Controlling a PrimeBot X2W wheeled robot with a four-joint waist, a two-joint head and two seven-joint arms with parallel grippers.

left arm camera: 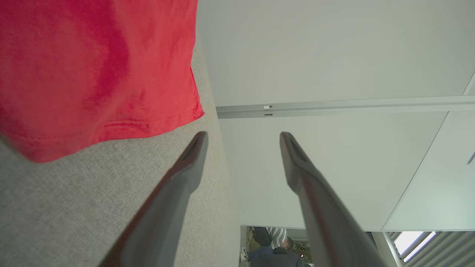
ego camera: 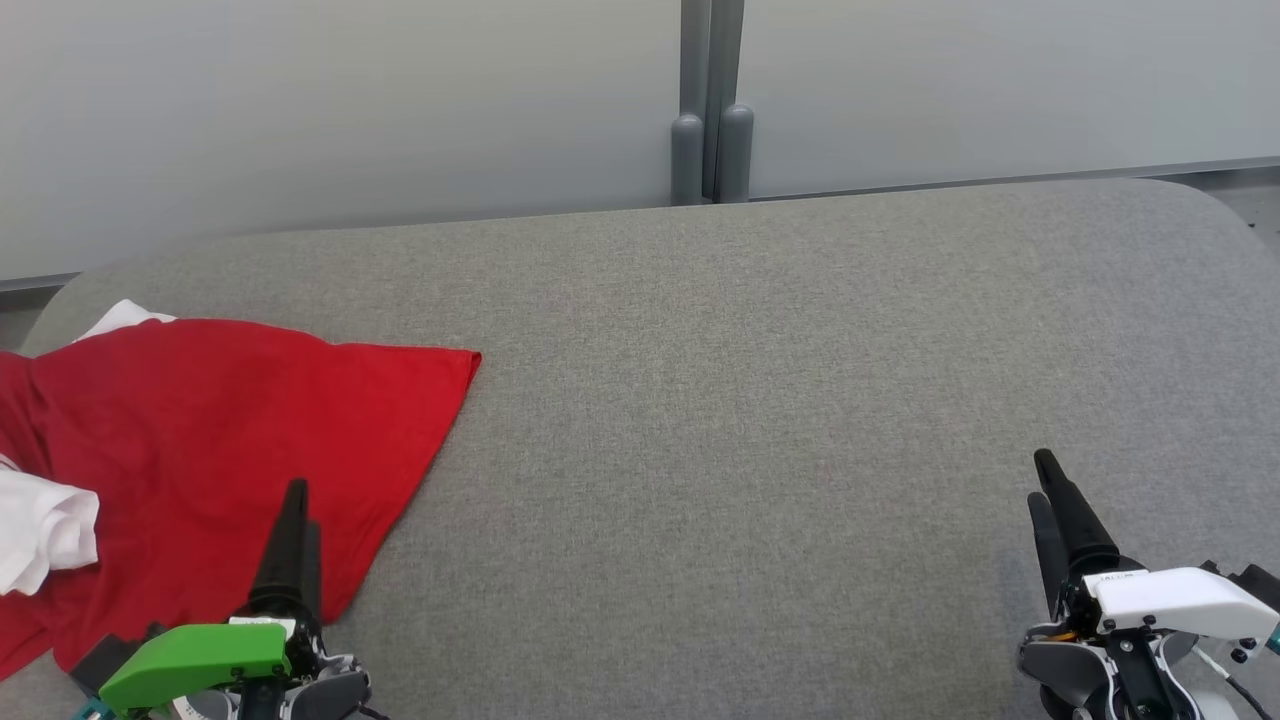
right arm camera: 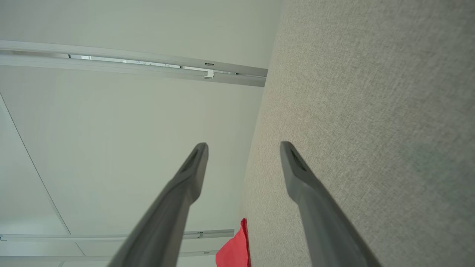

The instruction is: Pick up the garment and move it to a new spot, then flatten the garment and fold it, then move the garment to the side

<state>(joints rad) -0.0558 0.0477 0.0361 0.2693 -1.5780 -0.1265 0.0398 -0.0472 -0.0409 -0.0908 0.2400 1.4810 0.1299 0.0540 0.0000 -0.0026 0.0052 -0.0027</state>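
A red garment (ego camera: 220,450) with white parts lies spread and rumpled at the left end of the grey padded surface (ego camera: 760,400); one hemmed corner points toward the middle. My left gripper (ego camera: 297,505) hovers over the garment's near edge, open and holding nothing. In the left wrist view the garment (left arm camera: 92,70) fills the upper left, just beyond the left gripper (left arm camera: 243,138), whose two fingers stand apart. My right gripper (ego camera: 1042,480) is at the lower right over bare fabric, open and empty. In the right wrist view the right gripper (right arm camera: 243,147) is spread, and a red garment (right arm camera: 233,248) corner shows far off.
A pale partition wall (ego camera: 350,110) with a grey post (ego camera: 710,110) runs behind the surface. The surface's rounded far corners sit at the upper left and upper right. A person (left arm camera: 271,248) shows low in the left wrist view, far off.
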